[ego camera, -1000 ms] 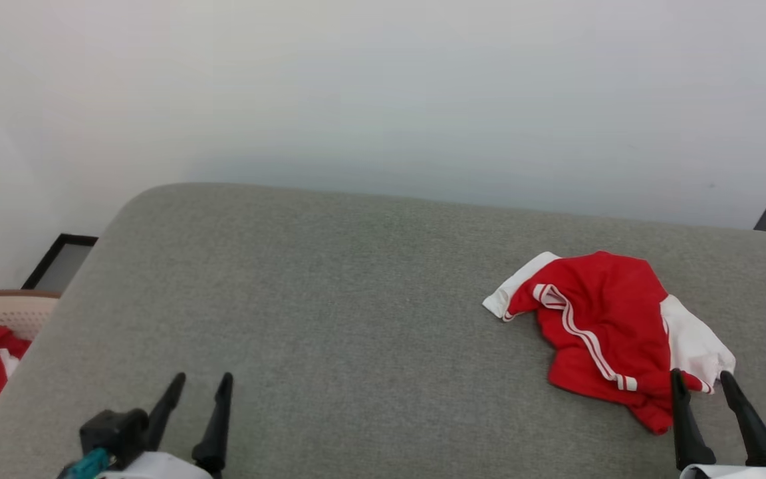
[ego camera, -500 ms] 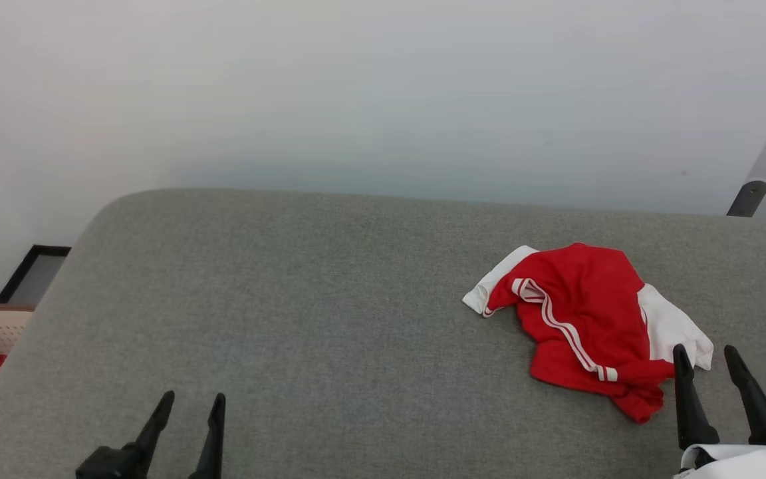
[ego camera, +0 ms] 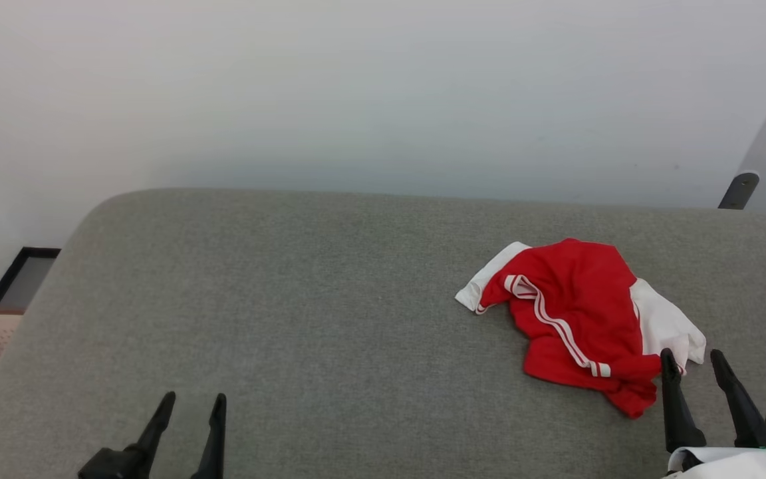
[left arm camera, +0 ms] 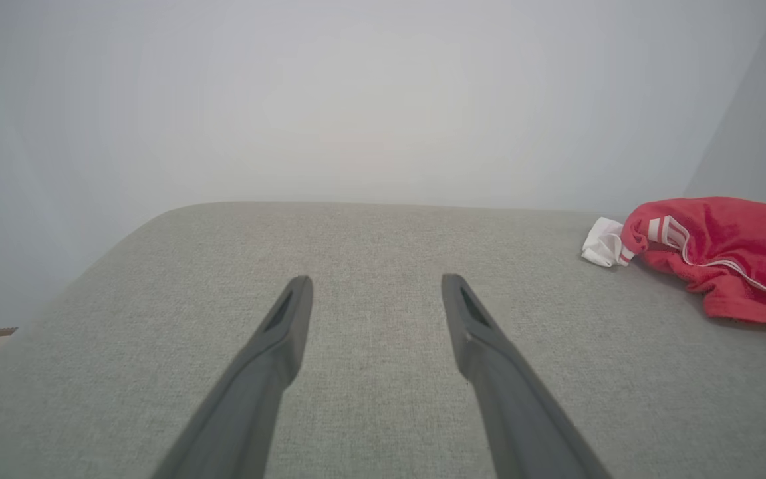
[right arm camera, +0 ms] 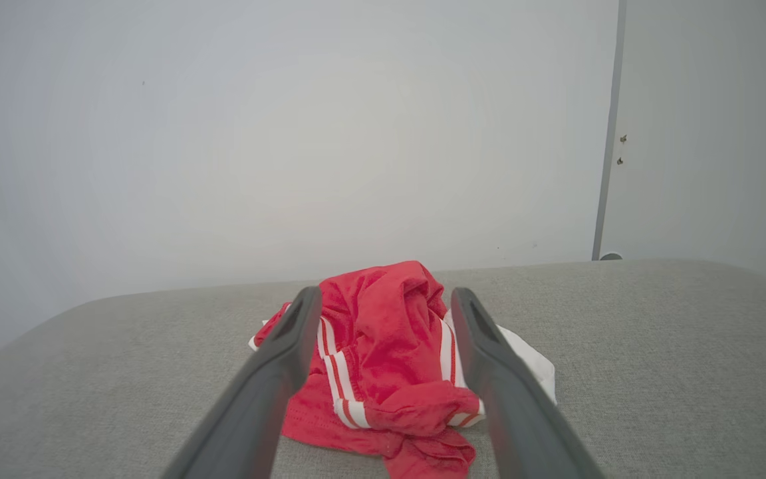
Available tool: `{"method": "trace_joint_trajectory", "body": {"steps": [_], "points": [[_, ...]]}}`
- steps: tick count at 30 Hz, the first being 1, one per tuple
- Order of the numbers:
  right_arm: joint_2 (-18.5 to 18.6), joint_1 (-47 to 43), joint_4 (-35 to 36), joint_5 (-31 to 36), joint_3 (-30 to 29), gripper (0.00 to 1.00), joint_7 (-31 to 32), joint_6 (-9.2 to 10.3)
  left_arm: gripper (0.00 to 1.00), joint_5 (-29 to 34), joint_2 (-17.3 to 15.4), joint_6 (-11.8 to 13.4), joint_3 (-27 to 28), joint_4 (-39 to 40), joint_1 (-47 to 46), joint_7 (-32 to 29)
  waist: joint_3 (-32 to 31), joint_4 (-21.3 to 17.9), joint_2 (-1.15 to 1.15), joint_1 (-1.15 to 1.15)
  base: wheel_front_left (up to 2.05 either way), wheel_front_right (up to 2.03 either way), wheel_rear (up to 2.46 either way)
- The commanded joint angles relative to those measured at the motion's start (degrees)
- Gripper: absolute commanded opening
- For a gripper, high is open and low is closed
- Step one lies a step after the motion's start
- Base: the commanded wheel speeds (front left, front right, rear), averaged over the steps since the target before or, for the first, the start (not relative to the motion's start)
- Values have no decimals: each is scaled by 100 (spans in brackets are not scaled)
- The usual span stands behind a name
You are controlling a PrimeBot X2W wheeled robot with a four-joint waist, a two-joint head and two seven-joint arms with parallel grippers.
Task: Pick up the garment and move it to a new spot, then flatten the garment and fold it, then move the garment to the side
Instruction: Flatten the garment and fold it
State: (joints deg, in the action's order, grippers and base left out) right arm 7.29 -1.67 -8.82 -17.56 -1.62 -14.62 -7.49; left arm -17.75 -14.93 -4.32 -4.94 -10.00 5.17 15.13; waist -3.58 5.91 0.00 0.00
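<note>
left gripper (left arm camera: 376, 283): fingers spread wide, nothing between 'em, hanging over the grey cushion (left arm camera: 157, 299) | garment (left arm camera: 729, 246): crumpled red-and-white heap at the view's right edge, well apart from the fingers

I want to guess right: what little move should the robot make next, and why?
Probably move the left tool forward and across toward the garment: it lies crumpled on the grey surface off to the right, and that tool is open and empty.

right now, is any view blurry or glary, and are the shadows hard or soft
Head view: soft even light, no glare, the garment sharp with only a faint shadow on the grey cushion. Left wrist view: the left gripper blurs toward the bottom edge, wall hazy. Right wrist view: the right gripper is out of focus, the garment behind it clearer.
</note>
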Motion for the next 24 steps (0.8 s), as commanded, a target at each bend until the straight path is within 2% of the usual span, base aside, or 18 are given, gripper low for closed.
{"method": "trace_joint_trajectory", "body": {"steps": [1,8,14,18,22,23,24], "points": [[-28,63,-7,-23,31,100,-19,0,100,-40,52,-38,28,24,30,0,26,-45,0,0,0,0,0],[-142,273,-38,-61,265,100,-40,0,100,-48,-112,-237,-326,-110,-1003,-145,257,-370,0,0,0,0,0],[-242,644,51,-82,368,100,-50,0,100,-378,-433,-326,-1065,-441,-2846,-784,940,-962,0,0,0,0,0],[-322,898,49,-128,402,100,-58,0,100,-1049,-708,-314,-1909,-1047,-4242,-1469,1423,-1379,0,0,0,0,0],[-389,1089,74,-174,396,100,-61,0,100,-2204,-806,-316,-2649,-1920,-5346,-2742,1784,-1781,0,0,0,0,0],[-389,1089,74,-174,396,100,-61,0,100,-2204,-806,-316,-2649,-1920,-5346,-2742,1784,-1781,0,0,0,0,0],[-405,1132,82,-197,425,100,-62,-1,100,-2415,-906,-316,-2900,-2074,-5588,-3134,1859,-1882,0,0,0,0,0]]}}
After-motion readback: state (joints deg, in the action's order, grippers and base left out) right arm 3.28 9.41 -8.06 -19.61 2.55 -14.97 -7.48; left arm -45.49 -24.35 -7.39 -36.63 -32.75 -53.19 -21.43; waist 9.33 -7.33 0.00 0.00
